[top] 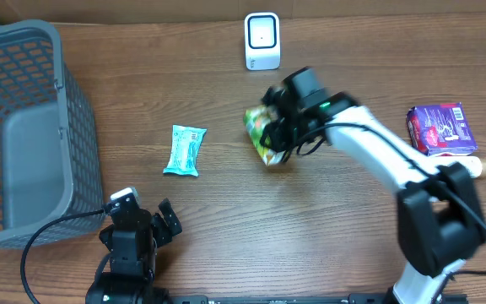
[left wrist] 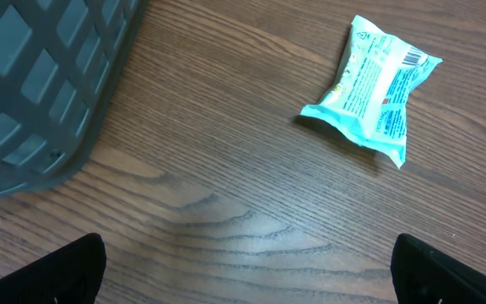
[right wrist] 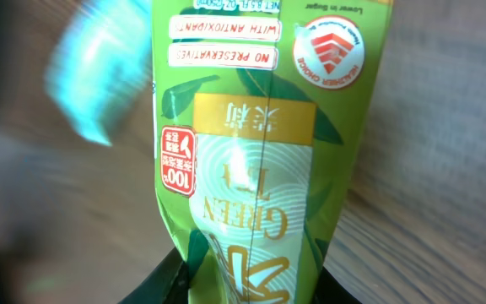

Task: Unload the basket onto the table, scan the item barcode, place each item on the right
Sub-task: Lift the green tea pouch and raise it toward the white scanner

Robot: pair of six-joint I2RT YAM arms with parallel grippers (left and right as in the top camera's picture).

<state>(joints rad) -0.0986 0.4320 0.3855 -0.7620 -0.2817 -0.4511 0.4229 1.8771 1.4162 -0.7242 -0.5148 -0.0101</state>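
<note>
I have one piece of furniture in sight, a table (top: 226, 245) with a brown wood-grain top that fills the overhead view from edge to edge. The grain runs left to right there, with darker streaks. The left wrist view shows it close up, fine lines with a swirled patch. The finish is matte. Light is soft and even, and shadows on the top are short and faint. A grey mesh basket (top: 81, 143) stands at the left end.
</note>
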